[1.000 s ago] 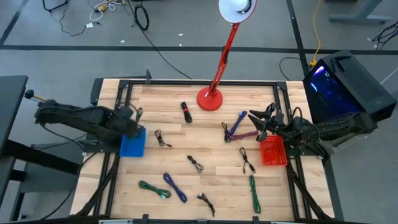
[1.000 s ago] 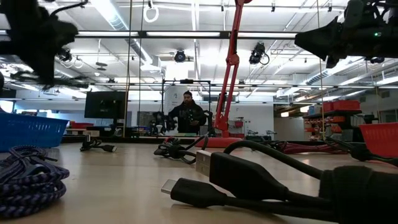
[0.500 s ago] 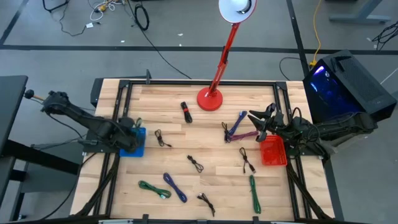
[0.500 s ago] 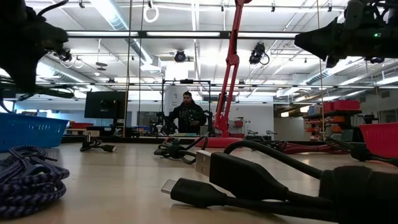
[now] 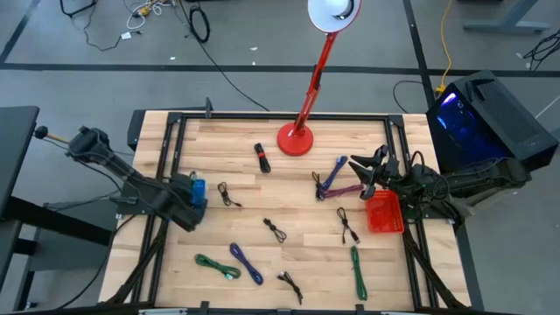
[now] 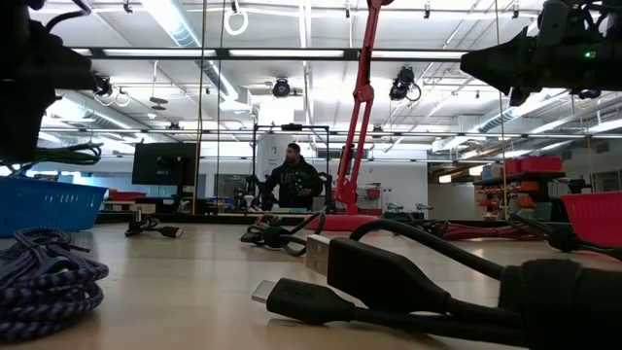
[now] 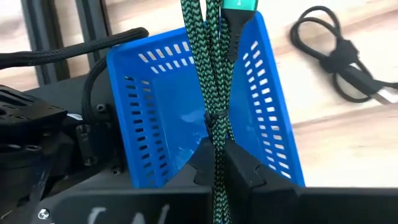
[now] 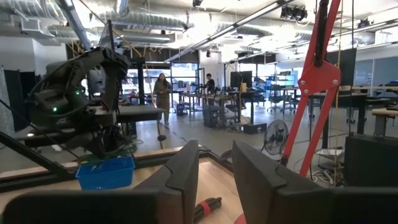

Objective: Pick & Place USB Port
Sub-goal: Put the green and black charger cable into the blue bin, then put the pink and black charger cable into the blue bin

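While the left gripper point(image 7: 214, 163) hangs over the blue basket point(image 7: 273, 124) at the table's point(image 5: 289, 206) left edge, its fingers are clamped on a green braided cable point(image 7: 211, 74). At the right edge, the right gripper point(image 5: 359, 166) waits near the red basket point(image 5: 383, 213), fingers apart with nothing between them.

Green-black braided cable point(image 7: 214, 93); blue basket point(image 7: 273, 124)

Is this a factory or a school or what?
Most likely a robotics lab or workshop. Bare silver ducts run under an open ceiling, long workbenches with equipment fill the room, and two dark robot arms work at a pale wooden table strewn with bundled cables, with a tall red desk lamp over it.
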